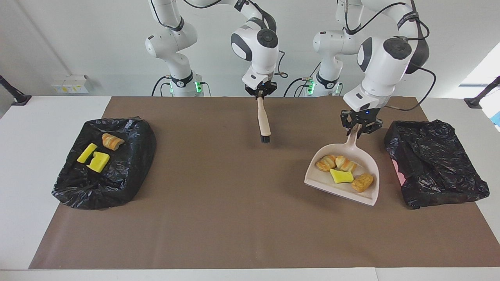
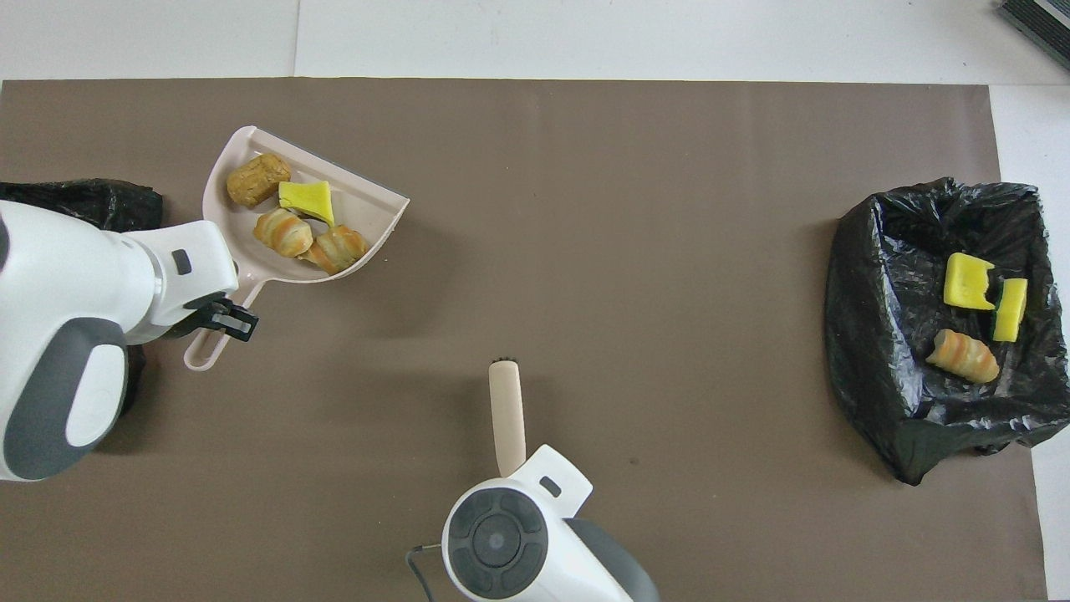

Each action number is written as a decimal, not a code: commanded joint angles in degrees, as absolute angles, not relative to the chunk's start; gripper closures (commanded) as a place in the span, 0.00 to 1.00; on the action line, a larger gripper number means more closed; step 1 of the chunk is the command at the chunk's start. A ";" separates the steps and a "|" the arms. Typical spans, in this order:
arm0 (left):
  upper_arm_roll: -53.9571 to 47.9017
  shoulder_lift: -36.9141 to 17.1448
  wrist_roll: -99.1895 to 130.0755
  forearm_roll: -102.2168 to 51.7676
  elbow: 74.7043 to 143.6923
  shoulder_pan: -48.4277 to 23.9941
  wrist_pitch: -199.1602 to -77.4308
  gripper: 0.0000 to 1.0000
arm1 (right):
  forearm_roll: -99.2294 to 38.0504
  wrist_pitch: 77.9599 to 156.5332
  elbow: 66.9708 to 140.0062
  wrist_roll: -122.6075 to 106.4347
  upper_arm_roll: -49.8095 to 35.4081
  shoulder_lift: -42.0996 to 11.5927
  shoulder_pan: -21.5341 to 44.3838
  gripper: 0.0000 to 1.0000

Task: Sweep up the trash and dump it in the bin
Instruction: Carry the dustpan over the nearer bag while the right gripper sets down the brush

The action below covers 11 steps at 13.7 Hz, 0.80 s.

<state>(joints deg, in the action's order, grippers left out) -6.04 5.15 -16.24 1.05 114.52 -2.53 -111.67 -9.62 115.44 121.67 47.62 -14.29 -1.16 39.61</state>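
The left gripper (image 1: pixel 360 128) is clamped on the handle of the dustpan (image 1: pixel 365 200), raised beside the bin (image 1: pixel 433 164) at the left arm's end with four pieces of trash (image 1: pixel 343 171) loose inside. If it tips early, they could spill onto the table. The right gripper (image 1: pixel 260 91) is clamped on the brush (image 1: pixel 263 123) above mid-table, while three more pieces (image 1: pixel 99 152) lie in the other bin (image 1: pixel 129 175).

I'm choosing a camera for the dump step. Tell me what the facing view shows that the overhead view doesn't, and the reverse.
Facing view only: both arms' bases, the wall and the bin at the left arm's end whole, with no trash visible in it.

Overhead view only: more of the white table past the mat's edge farthest from the robots.

Both: the left gripper holding the pink dustpan with four trash pieces, the right gripper holding the brush, and the bin with three pieces.
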 commanded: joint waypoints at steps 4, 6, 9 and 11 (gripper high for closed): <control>-6.42 5.27 -29.52 0.97 106.97 9.56 -99.86 1.00 | -9.49 125.93 124.63 53.96 -14.24 -5.44 45.61 1.00; -5.46 5.36 -30.67 1.58 107.14 12.55 -99.40 1.00 | -9.58 127.00 124.63 54.05 -14.24 -7.55 45.97 1.00; -2.82 5.36 -37.49 2.81 107.05 18.44 -101.42 1.00 | -9.75 127.09 124.02 53.96 -14.24 -8.52 45.88 0.62; -1.85 4.84 -41.38 4.12 107.49 23.27 -106.41 1.00 | -9.76 126.30 122.53 53.79 -14.15 -8.53 45.27 0.00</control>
<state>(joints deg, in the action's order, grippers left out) -1.87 5.28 -38.23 2.52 108.15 19.72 -103.22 -9.72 127.17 124.26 52.70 -14.22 -8.09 45.88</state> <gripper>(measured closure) 0.687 0.559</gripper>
